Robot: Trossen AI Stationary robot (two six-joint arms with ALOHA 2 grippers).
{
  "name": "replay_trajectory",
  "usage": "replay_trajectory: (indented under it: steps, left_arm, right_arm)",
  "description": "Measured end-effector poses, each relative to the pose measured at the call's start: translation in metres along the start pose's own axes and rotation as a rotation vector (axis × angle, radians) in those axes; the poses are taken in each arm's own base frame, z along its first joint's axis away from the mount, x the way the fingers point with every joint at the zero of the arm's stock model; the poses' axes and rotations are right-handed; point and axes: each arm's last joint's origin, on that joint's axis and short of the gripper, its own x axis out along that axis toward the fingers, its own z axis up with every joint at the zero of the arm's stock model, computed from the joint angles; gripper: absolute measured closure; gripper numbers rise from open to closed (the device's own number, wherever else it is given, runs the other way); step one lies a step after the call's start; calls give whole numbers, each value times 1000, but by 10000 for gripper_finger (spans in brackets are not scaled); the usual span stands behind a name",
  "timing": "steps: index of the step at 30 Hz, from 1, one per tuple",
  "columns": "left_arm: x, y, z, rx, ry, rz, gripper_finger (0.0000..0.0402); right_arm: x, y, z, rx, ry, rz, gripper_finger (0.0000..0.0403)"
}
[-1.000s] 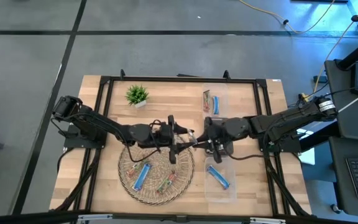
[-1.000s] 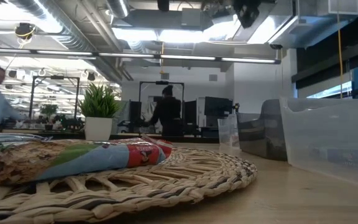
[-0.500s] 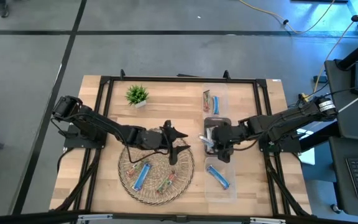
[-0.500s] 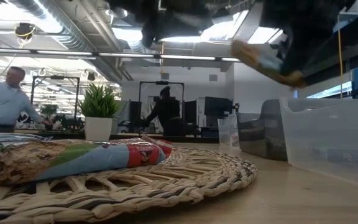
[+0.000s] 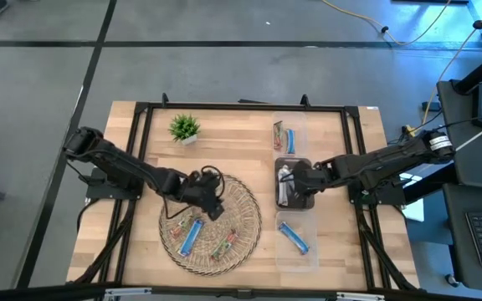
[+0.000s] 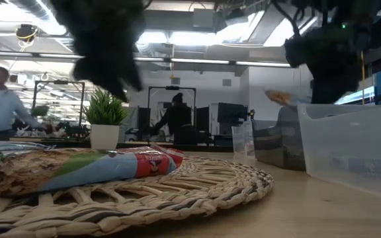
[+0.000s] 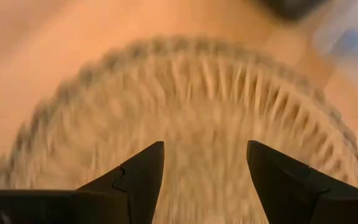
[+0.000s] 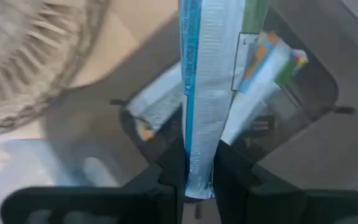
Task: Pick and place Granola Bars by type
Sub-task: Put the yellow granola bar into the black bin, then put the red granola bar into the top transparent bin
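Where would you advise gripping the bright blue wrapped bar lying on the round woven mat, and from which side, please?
Grip the bright blue wrapped bar at its middle, across the narrow width, coming straight down from above. It lies flat on the round woven mat, slanted, with another bar beside it but apart. The left gripper hangs open over the mat nearby, so it looks best placed.

Round woven mat (image 5: pixel 243 219) is lying on the wooden table (image 5: pixel 141 134). Small potted plant (image 5: pixel 184 128) is standing beyond the mat; three bins (image 5: pixel 298 252) are sitting beside it.
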Motion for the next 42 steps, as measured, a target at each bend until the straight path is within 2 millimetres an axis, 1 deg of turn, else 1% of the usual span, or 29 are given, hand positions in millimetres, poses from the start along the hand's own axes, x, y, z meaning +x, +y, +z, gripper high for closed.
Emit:
replay_trajectory:
  steps: [6, 10, 13, 15, 19, 23, 27, 39, 42]
  left_arm:
    - [-6, 3, -20, -86, 191, 37, 180]
    - [-12, 5, -36, -174, 338, 87, 180]
    - [-18, 7, -48, -182, 415, 144, 180]
    - [-21, 8, -54, -207, 444, 180, 180]
    - [-24, 5, -60, -259, 455, 190, 180]
    - [-19, 2, -69, -266, 480, 224, 180]
    - [-9, 0, -78, -247, 504, 265, 180]
    - [12, 0, -91, -235, 584, 338, 181]
    - [14, -1, -93, -238, 600, 336, 189]
  right_arm:
    - [8, -9, -2, 43, 12, -29, 336]
    - [8, -9, 0, 45, 1, -20, 336]
    - [8, -7, 2, 22, -19, 5, 332]
    - [8, -4, 4, 19, -39, 29, 324]
    - [8, 0, 8, -1, -76, 70, 302]
    - [8, 2, 9, -12, -94, 90, 277]
    - [7, 2, 10, -13, -99, 95, 261]
    - [7, 2, 10, -14, -96, 97, 256]
    - [7, 2, 10, -14, -92, 100, 256]
